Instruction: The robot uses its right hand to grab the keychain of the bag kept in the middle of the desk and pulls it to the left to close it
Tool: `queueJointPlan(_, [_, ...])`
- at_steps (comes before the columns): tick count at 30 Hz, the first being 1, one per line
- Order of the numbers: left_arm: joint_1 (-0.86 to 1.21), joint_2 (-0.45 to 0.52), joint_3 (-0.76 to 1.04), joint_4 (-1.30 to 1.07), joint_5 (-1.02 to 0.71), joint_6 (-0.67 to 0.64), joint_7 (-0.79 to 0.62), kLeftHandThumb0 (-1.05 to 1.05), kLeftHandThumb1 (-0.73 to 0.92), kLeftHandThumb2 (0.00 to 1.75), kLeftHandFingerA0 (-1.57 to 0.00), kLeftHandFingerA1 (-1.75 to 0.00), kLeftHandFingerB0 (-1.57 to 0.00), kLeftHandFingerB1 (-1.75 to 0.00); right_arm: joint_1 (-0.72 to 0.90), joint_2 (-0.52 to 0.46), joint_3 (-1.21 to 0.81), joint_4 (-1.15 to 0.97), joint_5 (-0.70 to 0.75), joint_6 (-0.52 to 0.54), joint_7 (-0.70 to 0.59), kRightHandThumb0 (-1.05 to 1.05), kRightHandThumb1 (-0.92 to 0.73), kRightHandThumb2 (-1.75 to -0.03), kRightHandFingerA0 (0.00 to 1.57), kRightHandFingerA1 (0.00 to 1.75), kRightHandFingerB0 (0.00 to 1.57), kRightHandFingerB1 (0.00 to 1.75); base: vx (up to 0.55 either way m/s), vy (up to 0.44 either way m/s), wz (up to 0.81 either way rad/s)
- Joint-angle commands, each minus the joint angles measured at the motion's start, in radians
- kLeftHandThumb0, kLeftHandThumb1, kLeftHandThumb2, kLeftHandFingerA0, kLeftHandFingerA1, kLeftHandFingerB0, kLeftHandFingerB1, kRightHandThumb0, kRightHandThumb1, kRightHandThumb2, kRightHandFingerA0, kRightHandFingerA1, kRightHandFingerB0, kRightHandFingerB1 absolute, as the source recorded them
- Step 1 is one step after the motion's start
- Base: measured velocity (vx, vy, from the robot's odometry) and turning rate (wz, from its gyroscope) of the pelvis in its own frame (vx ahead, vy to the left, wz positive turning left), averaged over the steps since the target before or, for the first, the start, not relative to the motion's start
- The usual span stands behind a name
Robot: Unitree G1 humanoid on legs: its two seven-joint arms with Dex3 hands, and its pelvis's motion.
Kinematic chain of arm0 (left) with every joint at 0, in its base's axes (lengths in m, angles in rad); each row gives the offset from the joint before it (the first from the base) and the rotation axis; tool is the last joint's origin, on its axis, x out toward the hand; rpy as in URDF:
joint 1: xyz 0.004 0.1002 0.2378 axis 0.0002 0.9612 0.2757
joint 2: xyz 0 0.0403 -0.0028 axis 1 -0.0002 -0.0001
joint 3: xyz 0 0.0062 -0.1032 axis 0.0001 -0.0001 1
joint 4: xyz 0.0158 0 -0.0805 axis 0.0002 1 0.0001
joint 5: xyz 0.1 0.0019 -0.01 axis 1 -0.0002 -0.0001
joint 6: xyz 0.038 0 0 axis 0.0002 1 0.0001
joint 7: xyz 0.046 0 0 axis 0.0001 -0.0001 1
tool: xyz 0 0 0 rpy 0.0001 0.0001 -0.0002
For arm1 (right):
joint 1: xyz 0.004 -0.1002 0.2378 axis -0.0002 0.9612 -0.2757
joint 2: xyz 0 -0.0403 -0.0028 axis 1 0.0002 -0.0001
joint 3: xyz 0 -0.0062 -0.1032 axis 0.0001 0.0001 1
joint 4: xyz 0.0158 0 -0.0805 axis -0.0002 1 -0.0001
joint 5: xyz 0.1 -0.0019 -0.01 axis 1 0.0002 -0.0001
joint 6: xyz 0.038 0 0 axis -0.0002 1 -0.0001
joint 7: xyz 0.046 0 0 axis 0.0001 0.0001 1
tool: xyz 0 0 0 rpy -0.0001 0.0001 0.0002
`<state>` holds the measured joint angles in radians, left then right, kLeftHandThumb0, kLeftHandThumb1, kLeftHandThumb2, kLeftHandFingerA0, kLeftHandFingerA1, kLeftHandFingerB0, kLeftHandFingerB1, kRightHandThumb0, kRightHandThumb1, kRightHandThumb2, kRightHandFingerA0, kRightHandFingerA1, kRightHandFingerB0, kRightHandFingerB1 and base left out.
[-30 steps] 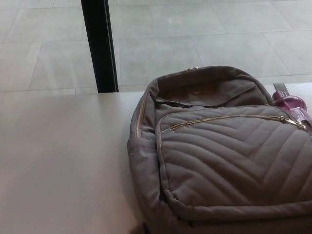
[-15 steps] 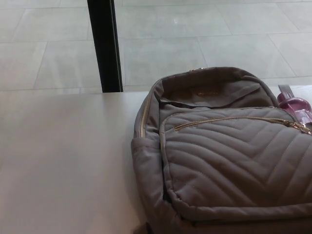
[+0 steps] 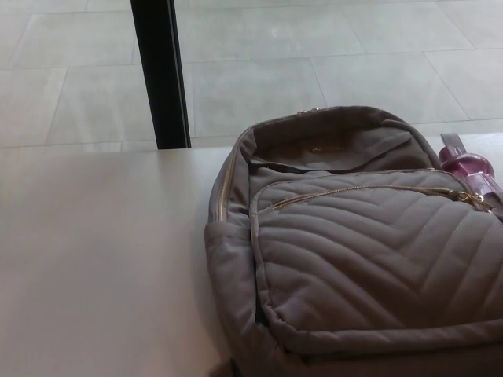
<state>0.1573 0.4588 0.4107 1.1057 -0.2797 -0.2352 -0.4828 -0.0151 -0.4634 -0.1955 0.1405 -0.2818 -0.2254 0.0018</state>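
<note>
One grey chevron-quilted fabric bag (image 3: 369, 259), gold zipper (image 3: 354, 191), smooth white desk (image 3: 102, 259)

The desk (image 3: 94, 259) has a plain, pale top of a greyish beige colour, matte and without pattern. It fills the lower left part of the view, and its far edge runs nearly straight across the picture. Behind this edge the floor (image 3: 330, 86) lies lower. It is made of large pale grey tiles (image 3: 251, 98), divided by thin darker lines. A black upright post (image 3: 161, 75) stands just behind the desk edge and goes up out of the picture; I cannot tell if it belongs to a window frame. The light is soft and even, with a weak shine on the tiles and no sharp shadows.
</note>
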Motion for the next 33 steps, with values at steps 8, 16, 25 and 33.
queueJointPlan(8, [0.010,0.011,0.006,0.003,0.006,-0.015,0.014,-1.05,0.69,0.92,-0.78,-1.37,-0.54,-1.32,-0.104,0.051,-0.131,0.047,0.114,-0.071,-0.056,0.05,-0.51,-1.16,1.19,1.28,1.00,1.10,0.00,0.000,0.00])
queueJointPlan(16, [0.012,0.009,0.003,0.000,0.003,-0.020,-0.008,-1.05,0.67,0.91,-0.80,-1.34,-0.54,-1.37,-0.138,0.019,-0.163,0.038,0.119,-0.069,-0.020,0.16,-0.45,-1.24,0.95,1.57,0.94,1.26,0.00,0.000,0.00])
queueJointPlan(25, [0.017,0.010,0.000,-0.016,0.008,-0.008,0.002,-1.05,0.67,0.93,-0.74,-1.38,-0.54,-1.32,-0.174,-0.020,-0.101,-0.002,0.090,-0.024,0.018,0.07,-0.29,-1.36,0.96,1.56,0.95,1.24,0.00,0.000,0.00])
queueJointPlan(33, [0.012,0.014,0.000,-0.005,0.009,-0.014,0.002,-1.05,0.54,1.31,-0.80,-1.24,-0.61,-1.15,-0.244,-0.033,-0.016,-0.017,0.086,-0.004,0.055,0.08,-0.35,-1.29,0.97,1.56,0.95,1.28,0.00,0.000,0.00])
